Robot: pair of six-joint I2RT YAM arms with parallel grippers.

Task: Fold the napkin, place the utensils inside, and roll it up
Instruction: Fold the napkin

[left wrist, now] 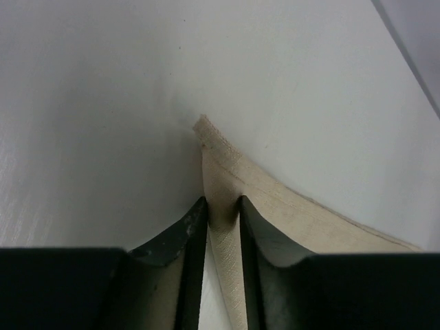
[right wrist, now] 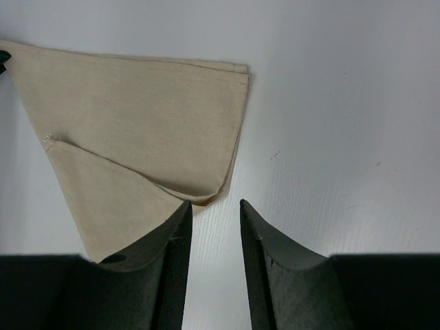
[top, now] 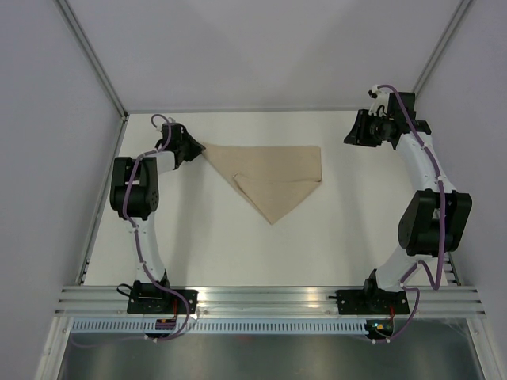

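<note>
My left hand (top: pixel 192 147) grips the left corner of the napkin (top: pixel 273 178); only the left wrist view shows the cloth squeezed between its jaws. My right hand (right wrist: pixel 214 206) stands open and holds nothing, right of the napkin and apart from it. Its view shows a flap folded across the triangle. The napkin lies mid-table, toward the far side. The table (top: pixel 198 245) is white, walled by pale grey panels (top: pixel 47 119).

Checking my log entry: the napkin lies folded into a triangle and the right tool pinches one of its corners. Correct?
No, the left tool pinches that corner of the napkin, as the left wrist view shows. The right tool is open and holds nothing. The triangle fold stands.
</note>
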